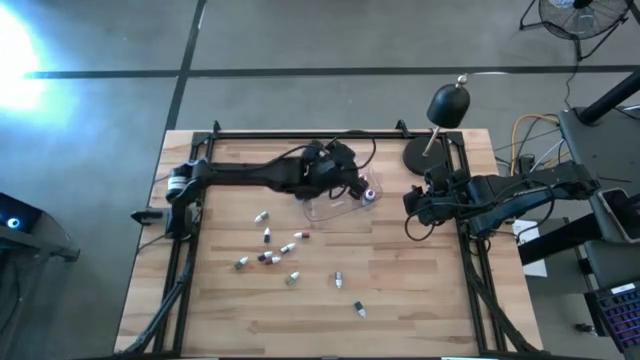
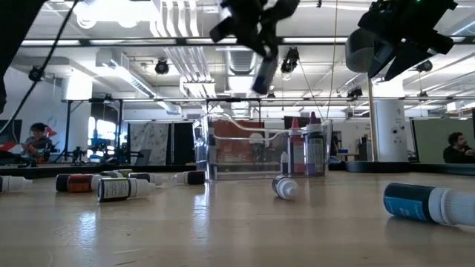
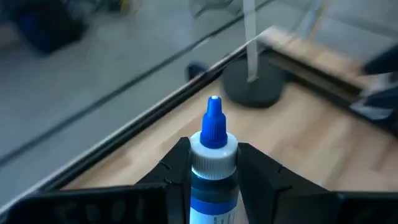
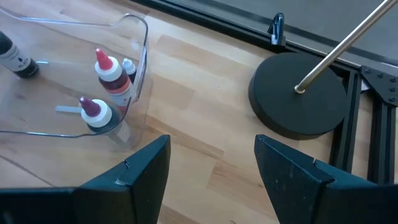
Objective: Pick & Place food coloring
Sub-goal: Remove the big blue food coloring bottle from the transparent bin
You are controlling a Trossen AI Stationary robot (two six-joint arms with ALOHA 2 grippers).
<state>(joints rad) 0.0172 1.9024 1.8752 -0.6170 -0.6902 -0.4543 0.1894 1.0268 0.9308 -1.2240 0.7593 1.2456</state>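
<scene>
1. Up above the table, the left gripper (image 3: pixel 213 171) is clamped on a blue-capped food coloring bottle (image 3: pixel 212 163), whose nozzle sticks out past the fingers (image 3: pixel 264 177).
2. From overhead, that left gripper (image 1: pixel 345 170) is over the clear plastic tub (image 1: pixel 335 208) at the far middle of the wooden table (image 1: pixel 420 300).
3. Two bottles (image 4: pixel 107 93) with red and purplish caps stand upright inside the tub (image 4: pixel 140 59), in its right corner.
4. More loose bottles (image 1: pixel 268 247) lie scattered on the table nearer than the tub; one lies farthest right and nearest (image 1: pixel 359 310).
5. At table level, a fallen bottle (image 2: pixel 284 187) lies just in front of the tub (image 2: pixel 245 152).
6. The right gripper (image 4: pixel 211 177) hangs with fingers partly open and nothing between them, right of the tub, near the black round lamp base (image 4: pixel 298 102).
</scene>
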